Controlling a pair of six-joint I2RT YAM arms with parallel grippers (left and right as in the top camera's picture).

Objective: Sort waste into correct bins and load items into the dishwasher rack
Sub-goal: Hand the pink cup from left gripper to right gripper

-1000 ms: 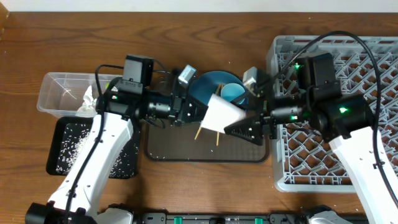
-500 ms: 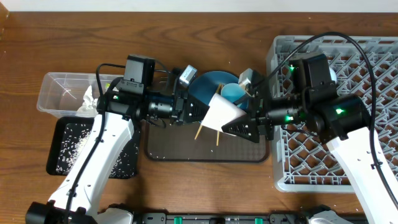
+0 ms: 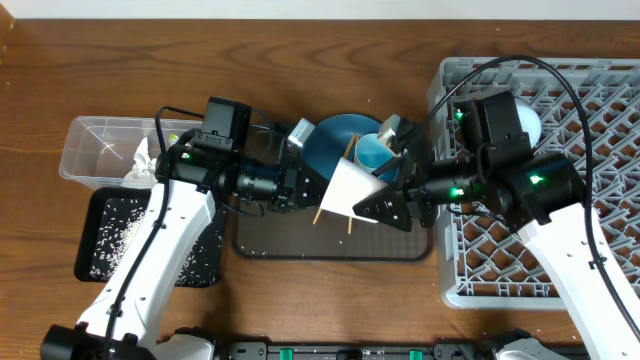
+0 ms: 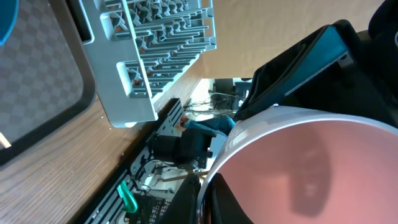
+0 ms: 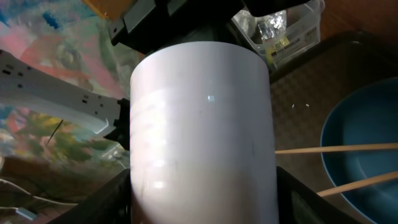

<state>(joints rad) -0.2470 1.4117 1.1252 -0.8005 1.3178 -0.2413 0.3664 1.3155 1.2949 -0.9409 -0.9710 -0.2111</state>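
wood-grain table (image 3: 300, 60); smooth pinkish cup (image 3: 352, 185): left claw (image 3: 315, 187) pinches rim, right claw (image 3: 372, 203) clamps wall.

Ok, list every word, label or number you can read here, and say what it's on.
No text in any view can be read.
The pinkish-white cup: plain, no print.
The yellow-green wrapper in the clear tub: any print is too small to read.

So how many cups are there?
2. The pinkish-white cup is lifted above the brown tray, and the light blue cup sits on the blue plate. Others might hide behind the arms.
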